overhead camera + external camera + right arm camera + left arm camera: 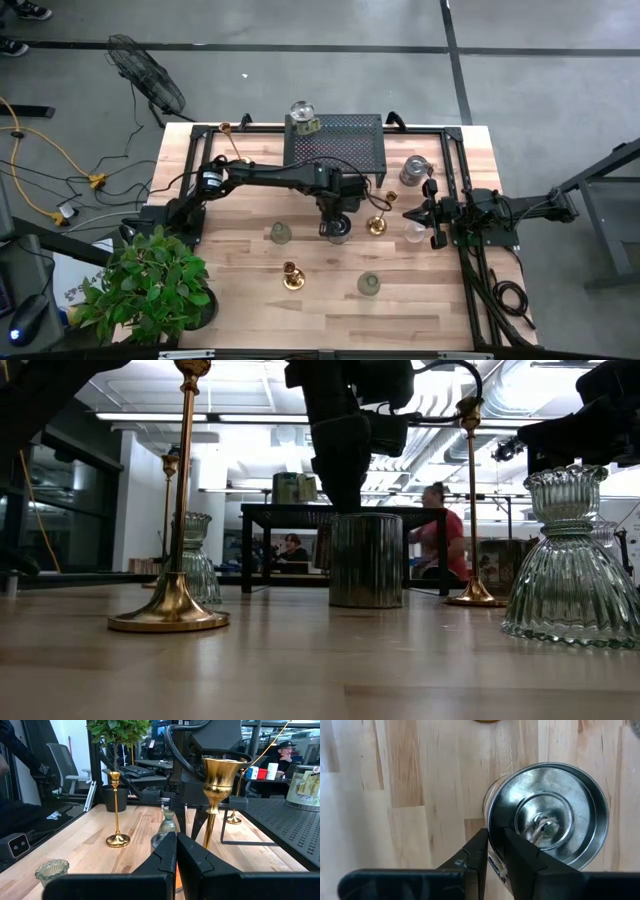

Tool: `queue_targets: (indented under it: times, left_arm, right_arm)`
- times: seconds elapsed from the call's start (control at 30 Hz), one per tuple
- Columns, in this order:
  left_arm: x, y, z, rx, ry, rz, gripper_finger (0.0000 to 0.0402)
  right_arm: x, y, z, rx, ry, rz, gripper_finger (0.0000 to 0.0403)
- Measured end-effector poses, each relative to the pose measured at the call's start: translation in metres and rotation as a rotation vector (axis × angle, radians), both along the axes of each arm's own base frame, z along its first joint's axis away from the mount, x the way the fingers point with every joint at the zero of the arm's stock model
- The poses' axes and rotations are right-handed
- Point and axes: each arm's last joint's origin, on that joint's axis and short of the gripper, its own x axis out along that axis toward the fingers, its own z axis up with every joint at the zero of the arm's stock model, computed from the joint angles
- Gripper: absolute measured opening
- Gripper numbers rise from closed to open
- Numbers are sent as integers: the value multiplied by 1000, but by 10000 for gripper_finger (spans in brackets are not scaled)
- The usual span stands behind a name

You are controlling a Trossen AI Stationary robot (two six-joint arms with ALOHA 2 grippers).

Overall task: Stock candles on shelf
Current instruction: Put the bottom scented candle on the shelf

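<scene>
A grey ribbed metal jar candle stands upright on the wooden table, just in front of the black mesh shelf. My left gripper comes down on it from above and is part open at its rim; it shows dark above the jar in the low view. A clear jar sits on the shelf's far left corner. Brass candlesticks and glass holders stand on the table. My right gripper waits shut at the table's right side. My left gripper has the jar's rim wall between its two fingers, one finger inside the hollow top and the other outside. The fingers point steeply down from above. The jar stands upright with its base on the table.
A leafy potted plant fills the near left corner. A tall brass candlestick stands at the far left, and glass holders stand near my right gripper. Black frame rails run along the table's sides.
</scene>
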Motion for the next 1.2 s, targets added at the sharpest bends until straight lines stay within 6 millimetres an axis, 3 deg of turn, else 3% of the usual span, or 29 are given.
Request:
queue_targets:
  times: [0.73,1.0,1.2]
  left_arm:
    - [0,0,-3,4,19,6,55]
    - [0,0,-3,-16,12,-2,7]
    - [0,0,-3,-13,12,-7,4]
  right_arm:
    - [0,0,0,0,0,0,3]
    - [0,0,0,0,1,0,3]
    - [0,0,0,0,0,0,3]
